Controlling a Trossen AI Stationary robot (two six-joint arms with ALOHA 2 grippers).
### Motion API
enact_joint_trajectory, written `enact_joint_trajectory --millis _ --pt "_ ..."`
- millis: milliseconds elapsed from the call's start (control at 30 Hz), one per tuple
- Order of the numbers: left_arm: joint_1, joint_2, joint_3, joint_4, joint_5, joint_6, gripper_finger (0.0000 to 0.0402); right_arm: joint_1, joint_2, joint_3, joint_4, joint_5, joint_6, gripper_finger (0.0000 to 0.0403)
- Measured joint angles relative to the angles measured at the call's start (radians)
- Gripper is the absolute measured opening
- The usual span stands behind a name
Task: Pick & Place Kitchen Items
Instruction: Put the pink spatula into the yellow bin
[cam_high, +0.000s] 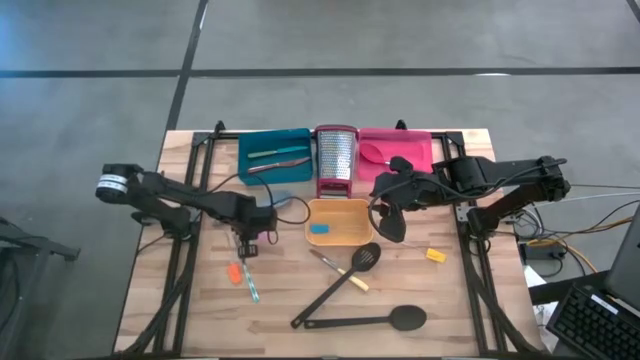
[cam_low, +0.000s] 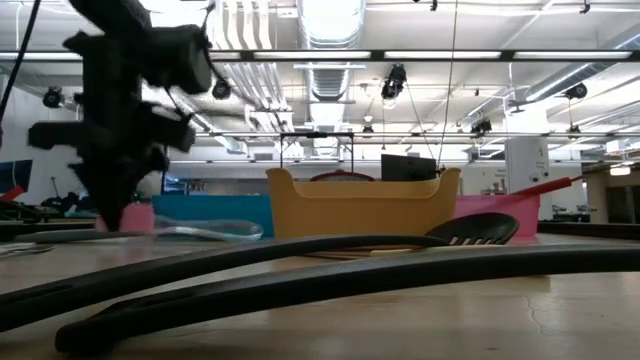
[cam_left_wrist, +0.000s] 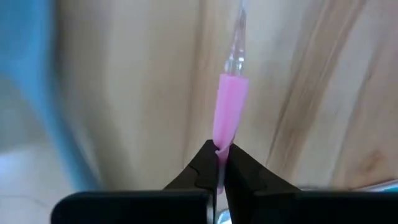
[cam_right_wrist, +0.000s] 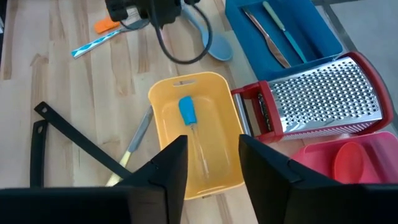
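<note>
A: What is in the containers?

B: The yellow-orange plastic tray (cam_high: 339, 222) in the middle of the pale wooden tabletop (cam_high: 200, 310) holds a thin tool with a blue handle (cam_right_wrist: 188, 112). The teal tray (cam_high: 273, 157) holds two thin tools, one with a green handle (cam_right_wrist: 282, 30) and one brownish (cam_right_wrist: 266, 33). The pink tray (cam_high: 400, 150) holds a pink-red spoon (cam_right_wrist: 348, 158). Between the teal and the pink tray lies the steel grater with a red frame (cam_high: 336, 160).

A: And what lies loose?

B: A long black spoon (cam_high: 368, 321) near the front edge, a black slotted spatula (cam_high: 340, 281) crossing a thin tool with a yellow handle (cam_high: 340, 271), a small yellow piece (cam_high: 435, 255), a small orange piece (cam_high: 234, 273) just beside a thin light-blue tool (cam_high: 251, 285), and a grey-blue spoon (cam_right_wrist: 214, 42) near the teal tray.

A: The hands?

B: The left hand (cam_left_wrist: 219, 157) is low over the tabletop, in front of the teal tray — its fingers are pressed together on the end of a thin tool with a pink handle (cam_left_wrist: 229, 112) and a clear tip. The right hand (cam_right_wrist: 212, 163) hangs above the near end of the yellow-orange tray, fingers spread, holding nothing.

A: Any writing or brand?

B: I can read none.
</note>
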Motion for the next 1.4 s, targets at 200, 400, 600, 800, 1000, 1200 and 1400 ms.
enact_joint_trajectory --millis 200,400,600,800,1000,1200,1400 --pt "-0.002 -0.095 0.049 -0.053 -0.071 -0.023 0.0011 0.000 0.000 0.000 -0.002 0.000 0.000 0.0116" --pt "-0.002 -0.177 0.079 -0.044 -0.126 -0.053 0.0011 0.000 0.000 0.000 -0.003 0.000 0.000 0.0102" --pt "-0.002 -0.205 0.127 -0.039 -0.167 -0.070 0.0011 0.000 0.000 0.000 -0.003 0.000 0.000 0.0086" --pt "-0.002 -0.181 0.183 0.100 -0.162 0.004 0.0011 0.000 0.000 0.000 -0.003 0.000 -0.007 0.0070" --pt "0.001 -0.077 0.243 0.238 -0.067 0.101 0.0011 0.000 -0.001 0.000 -0.003 0.000 -0.010 0.0075" --pt "0.002 0.069 0.357 0.269 -0.061 0.160 0.0011 0.000 -0.003 0.000 -0.005 0.000 -0.003 0.0097" --pt "0.029 0.182 0.462 0.361 -0.013 0.215 0.0011 0.000 -0.004 0.000 -0.052 0.000 -0.006 0.0112"
